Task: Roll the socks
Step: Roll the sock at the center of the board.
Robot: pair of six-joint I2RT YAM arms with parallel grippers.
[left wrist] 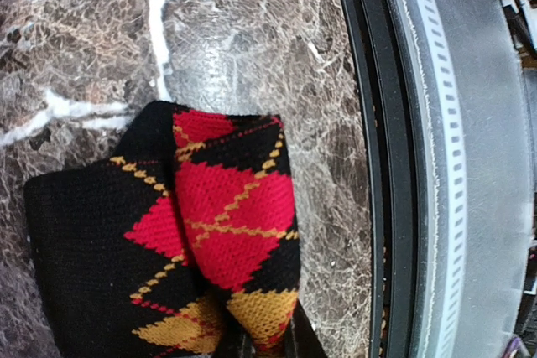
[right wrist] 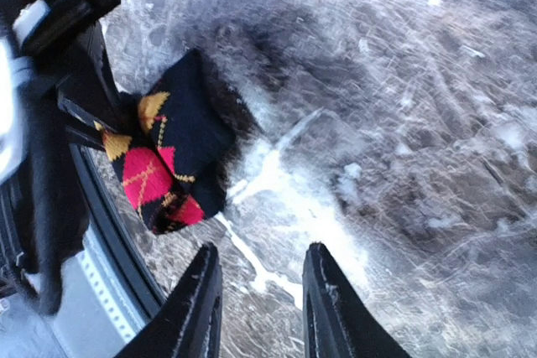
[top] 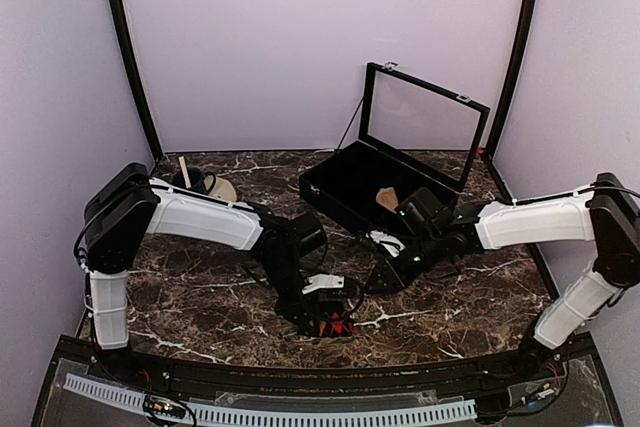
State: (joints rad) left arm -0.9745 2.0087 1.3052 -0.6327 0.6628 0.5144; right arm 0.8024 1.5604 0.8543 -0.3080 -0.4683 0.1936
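Argyle sock [left wrist: 210,232], black with red and orange diamonds, is seen folded into a thick bundle at the near middle of the bench [top: 200,277]. It is clamped at one end by the left end effector [top: 322,319], whose jaws are closed on the fabric. Whether the free end touches the marbled surface or hangs just above it cannot be told.

The bundle is placed close to the near edge. In the left wrist view only a narrow band of stone is left between the sock and the black rim [left wrist: 377,207], and a white slotted strip [left wrist: 449,207] is seen just beyond that rim.

The right end effector [right wrist: 260,257] is held open over bare stone just beside the sock, with nothing between its fingers. Open bench is seen on the near side of each forearm, and a further bare patch lies between the two arms.

Behind the right end effector, room is taken up by a black box [top: 345,187] with its glass lid [top: 425,127] raised. A small tan piece [top: 386,199] is seen inside the box, too small to be identified. A dark cup [top: 190,182] holding a wooden stick is set at the far left corner, well apart from the sock.
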